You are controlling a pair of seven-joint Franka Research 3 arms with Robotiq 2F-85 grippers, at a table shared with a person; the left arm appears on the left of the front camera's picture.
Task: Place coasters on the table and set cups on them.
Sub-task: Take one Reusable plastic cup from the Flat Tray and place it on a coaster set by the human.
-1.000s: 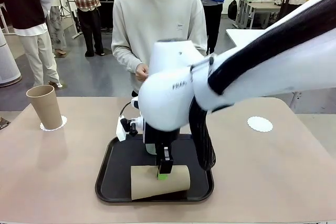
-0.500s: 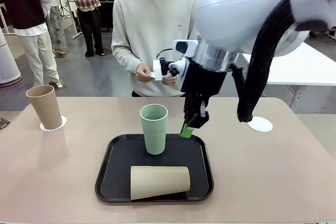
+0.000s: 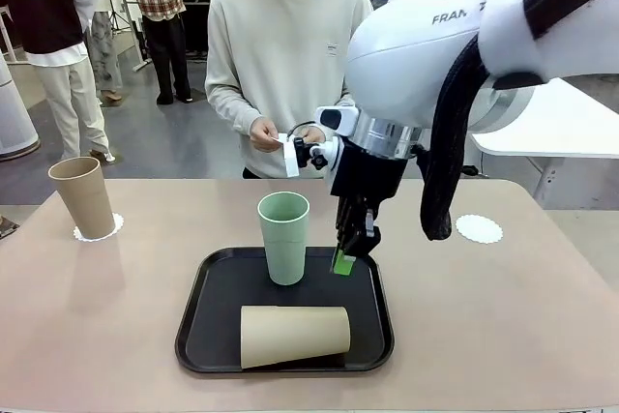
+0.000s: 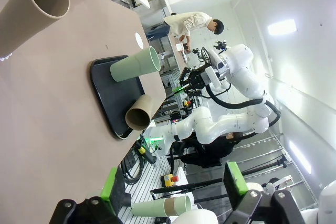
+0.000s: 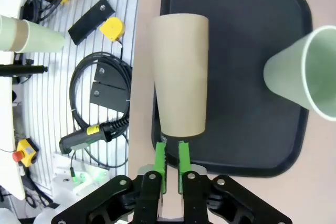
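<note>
Your right gripper point(image 3: 344, 260), closed and empty, had risen from the tan cup point(image 3: 295, 336) to hover over the tray's point(image 3: 191, 338) far right side. The tan cup stayed lying across the tray's near half. It was not picked up, so its placement remained undone.

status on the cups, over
Right gripper shut, empty, over tray. Left gripper open. Mint cup upright, one tan cup on its side on tray; other tan cup on coaster. Nothing in the way.

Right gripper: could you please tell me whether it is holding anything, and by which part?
Nothing: the right gripper is shut and empty above the black tray, beside the upright mint cup.
</note>
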